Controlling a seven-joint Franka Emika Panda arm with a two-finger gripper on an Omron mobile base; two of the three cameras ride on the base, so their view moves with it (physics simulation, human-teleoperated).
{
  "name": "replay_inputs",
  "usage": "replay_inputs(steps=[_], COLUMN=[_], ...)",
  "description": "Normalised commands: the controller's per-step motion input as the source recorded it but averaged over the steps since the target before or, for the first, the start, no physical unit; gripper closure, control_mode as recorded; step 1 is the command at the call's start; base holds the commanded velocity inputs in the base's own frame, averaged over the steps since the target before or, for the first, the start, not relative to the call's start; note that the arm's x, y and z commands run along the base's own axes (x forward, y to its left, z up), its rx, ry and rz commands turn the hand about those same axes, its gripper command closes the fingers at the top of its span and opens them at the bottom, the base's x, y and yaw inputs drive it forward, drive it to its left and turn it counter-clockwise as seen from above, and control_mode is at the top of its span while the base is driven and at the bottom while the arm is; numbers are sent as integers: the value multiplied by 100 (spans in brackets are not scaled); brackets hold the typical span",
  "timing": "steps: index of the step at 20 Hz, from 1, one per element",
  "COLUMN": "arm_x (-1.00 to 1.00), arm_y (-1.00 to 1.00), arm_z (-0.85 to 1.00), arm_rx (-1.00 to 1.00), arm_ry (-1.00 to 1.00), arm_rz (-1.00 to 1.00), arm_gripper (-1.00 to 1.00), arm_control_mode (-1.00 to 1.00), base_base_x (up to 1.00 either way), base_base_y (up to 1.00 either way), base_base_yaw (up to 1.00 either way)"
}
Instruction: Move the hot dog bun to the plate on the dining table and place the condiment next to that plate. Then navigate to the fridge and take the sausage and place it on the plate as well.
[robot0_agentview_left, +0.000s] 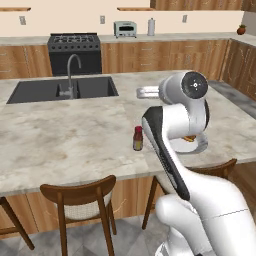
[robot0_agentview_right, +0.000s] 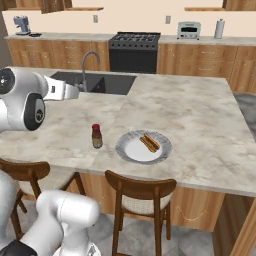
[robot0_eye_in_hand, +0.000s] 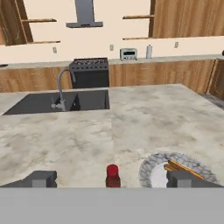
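Dining table (robot0_agentview_right: 200, 115), condiment (robot0_eye_in_hand: 113, 175) between open pincer (robot0_eye_in_hand: 111, 178) tips — plate (robot0_eye_in_hand: 151, 168) beside

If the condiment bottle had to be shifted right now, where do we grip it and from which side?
Take the condiment bottle around its dark body, below the red cap, probably coming from above: it stands upright on the dining table, apart from the plate beside it, which holds the bun. The sides away from the plate look free for the open jaws of the gripper.

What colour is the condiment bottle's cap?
Red; the condiment shows it best in the hand view.
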Motion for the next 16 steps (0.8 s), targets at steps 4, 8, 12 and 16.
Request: replay_inputs(steps=[4, 8, 12, 16], arm_x=[-73, -70, -55, -17], arm_y=[-27, -9, 0, 0], arm_z=[-15, -19, -5, 0], arm_rx=[20, 17, 6, -1], arm_ry=[9, 13, 5, -1], arm_rz=[-2, 0, -1, -5], arm_gripper=[-100, -100, -100, -100], arm_control_mode=[-100, -100, -100, -100], base_base_x=[0, 0, 0, 0], base_base_y=[0, 0, 0, 0], base_base_yaw=[0, 0, 0, 0])
